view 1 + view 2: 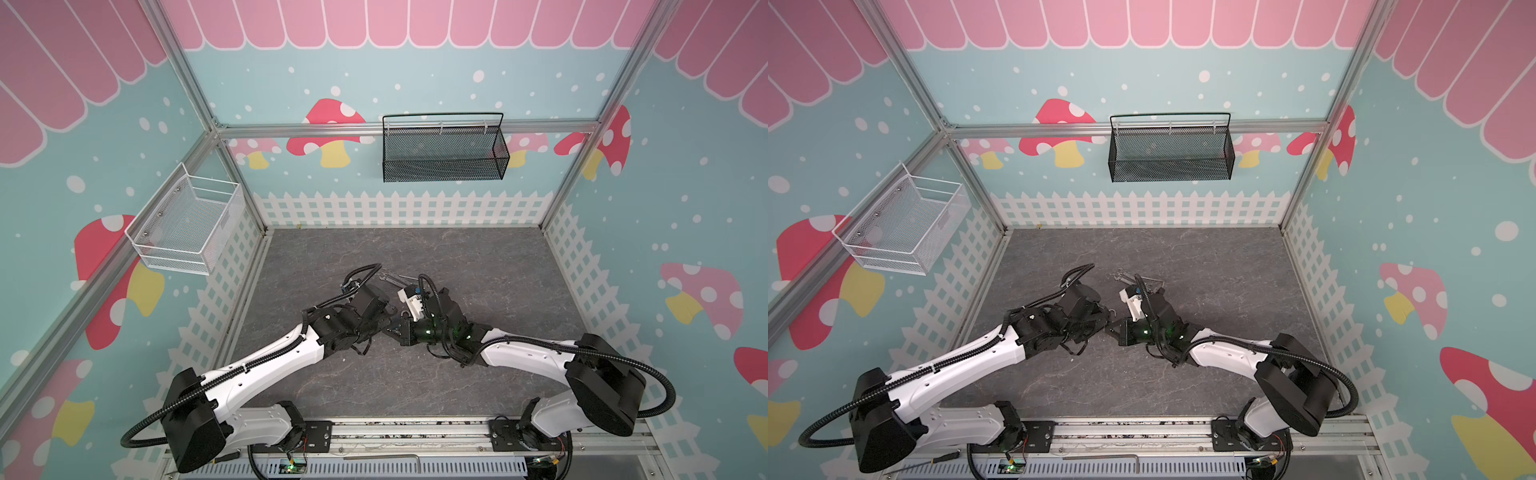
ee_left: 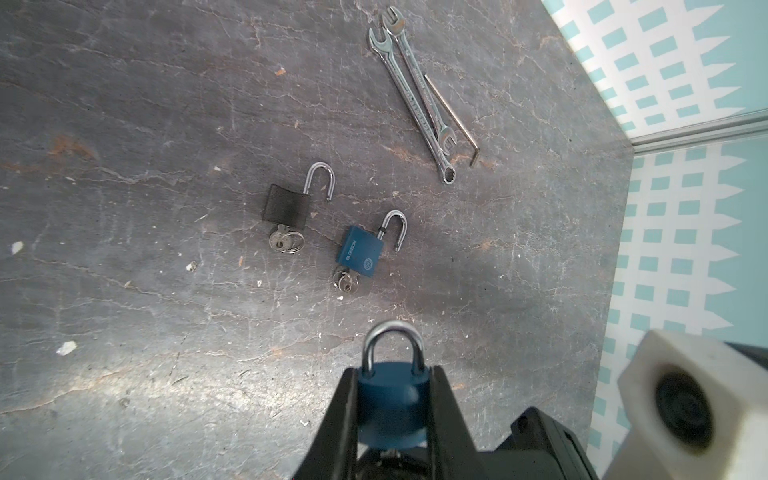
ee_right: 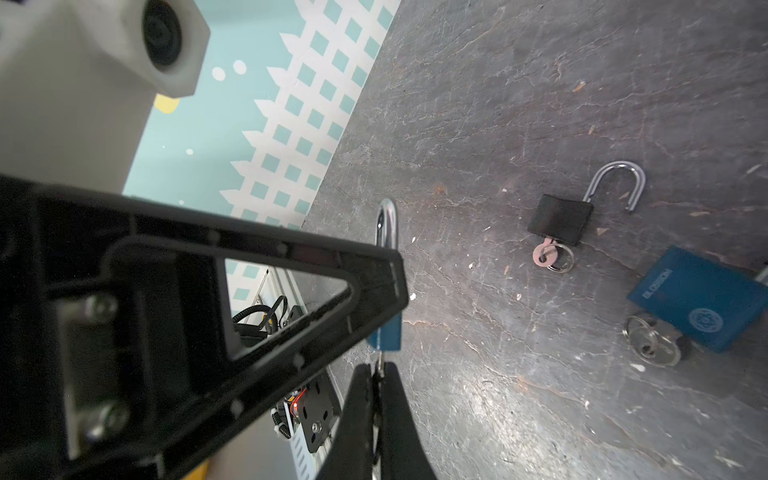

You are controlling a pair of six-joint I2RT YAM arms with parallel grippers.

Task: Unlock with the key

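Nearest, the left gripper (image 2: 392,372) is clamped across the blue padlock (image 2: 390,403), whose shackle (image 2: 392,338) is latched. The right gripper (image 3: 379,369) is pinched on the key (image 3: 379,360) at the lock's base.

In a top view the two meet mid-table (image 1: 478,270), left arm at nine o'clock, right at three, wrenches (image 1: 390,277) at twelve. The key looks seated, so the turn is probably next: rotate about the key's own axis, hold the body rigid, and avoid side load that could bend the key or slip the pinch.
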